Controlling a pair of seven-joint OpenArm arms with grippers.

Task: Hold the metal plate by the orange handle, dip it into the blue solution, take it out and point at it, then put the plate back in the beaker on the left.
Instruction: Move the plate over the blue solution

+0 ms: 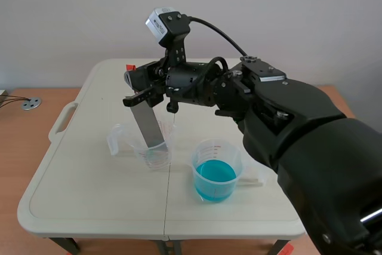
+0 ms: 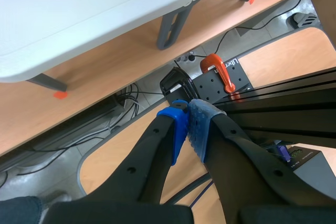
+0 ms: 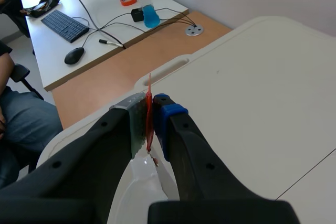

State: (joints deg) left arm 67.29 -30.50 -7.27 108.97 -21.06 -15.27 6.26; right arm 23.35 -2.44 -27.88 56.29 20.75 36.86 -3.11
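My right gripper (image 1: pixel 139 96) reaches across from the right and is shut on the thin orange handle (image 3: pixel 149 113) of the metal plate (image 1: pixel 149 125). The grey plate hangs tilted, its lower end inside the clear beaker on the left (image 1: pixel 156 154). The beaker of blue solution (image 1: pixel 216 174) stands to the right of it, apart from the plate. In the right wrist view the handle is pressed between the pads, with the clear beaker's rim (image 3: pixel 140 179) below them. My left gripper (image 2: pixel 188 124) is shut on nothing, off the table, looking at the floor and table legs.
The white folding table (image 1: pixel 89 189) has a seam down its middle. Each beaker has a clear side handle. Beyond the table's left edge stands a desk with a keyboard (image 3: pixel 65 24) and mouse; a person's leg (image 3: pixel 21 129) is near it. An orange clamp (image 2: pixel 220 72) sits on the edge of a separate wooden desk.
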